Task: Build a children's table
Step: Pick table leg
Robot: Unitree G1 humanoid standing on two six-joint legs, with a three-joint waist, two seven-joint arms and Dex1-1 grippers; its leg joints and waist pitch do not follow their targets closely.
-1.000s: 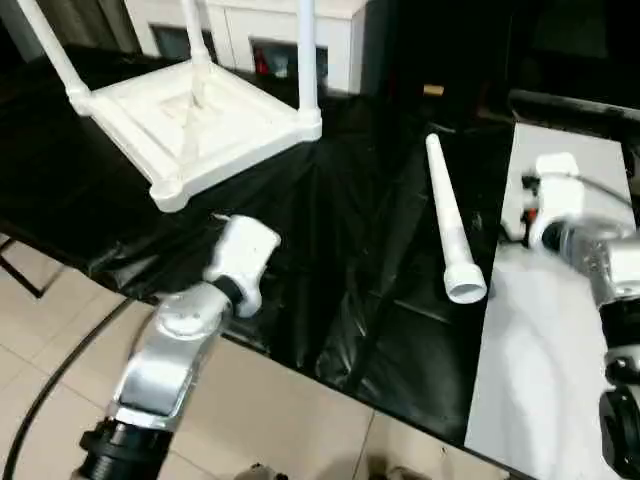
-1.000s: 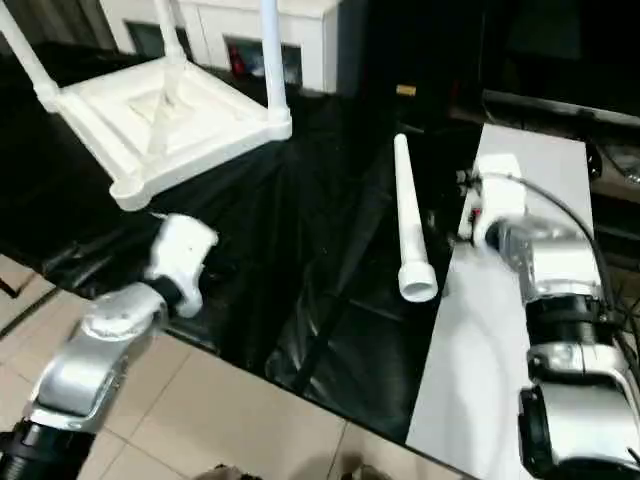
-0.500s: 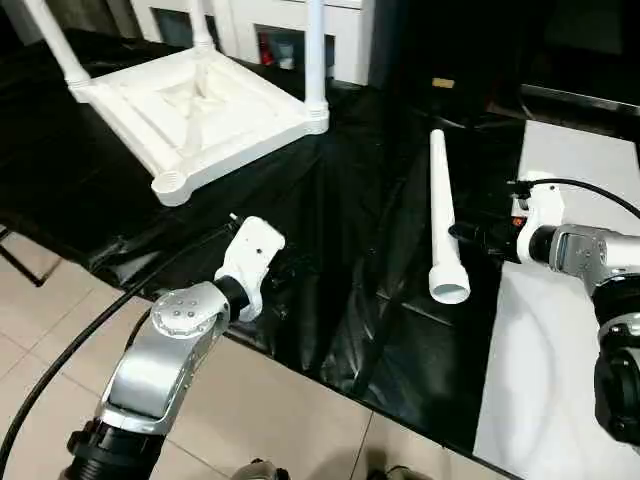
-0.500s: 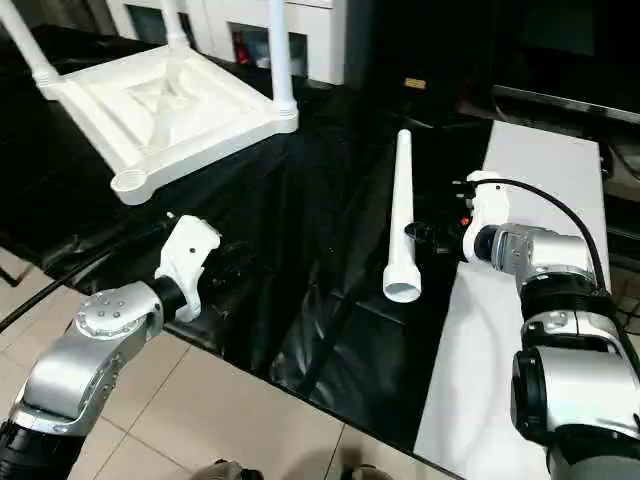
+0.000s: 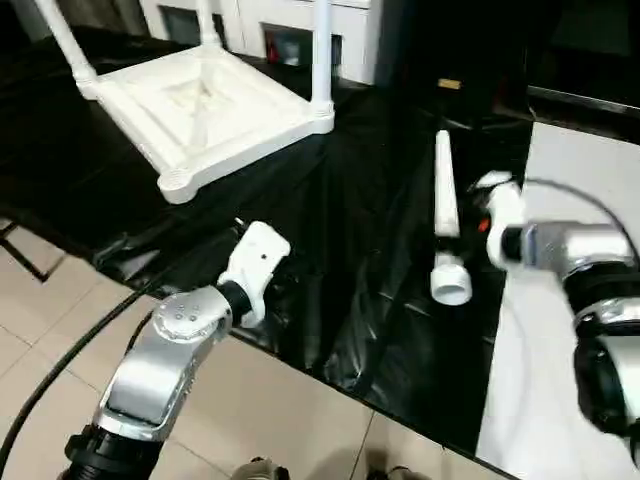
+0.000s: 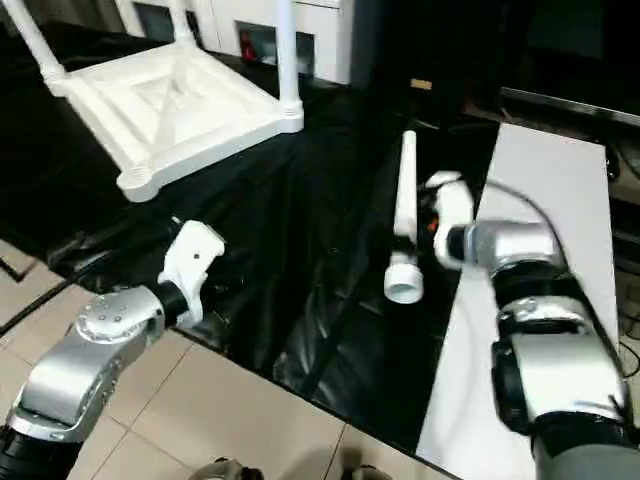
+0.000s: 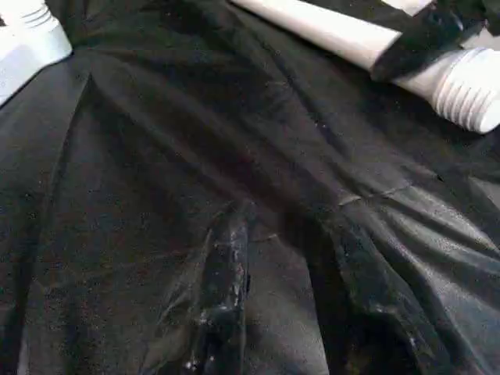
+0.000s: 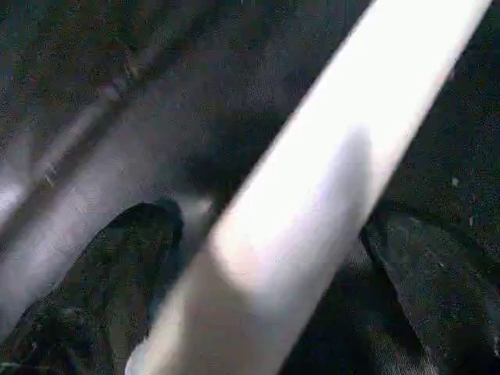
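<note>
The white tabletop (image 5: pixel 205 105) lies upside down at the far left on black sheeting, with three legs (image 5: pixel 322 50) standing in its corner sockets. The near corner socket (image 5: pixel 176 183) is empty. A loose white leg (image 5: pixel 443 215) lies on the sheeting to the right, its wide ribbed end (image 5: pixel 450 285) toward me. My right gripper (image 8: pixel 273 219) is open and straddles this leg, one black finger (image 8: pixel 117 266) on each side. My left gripper (image 7: pixel 285 223) hovers low over the sheeting left of the leg, its fingers (image 7: pixel 223 297) slightly apart with nothing between them.
A flat white board (image 5: pixel 530 400) lies at the right under my right arm. A white cabinet (image 5: pixel 290 30) stands behind the tabletop. The black sheeting (image 5: pixel 340 260) is wrinkled. Tiled floor (image 5: pixel 280 420) and a black cable (image 5: pixel 60 350) show at the near edge.
My right gripper has moved left from beside the loose leg to straddle it. The camera has shifted. My left arm has barely moved.
</note>
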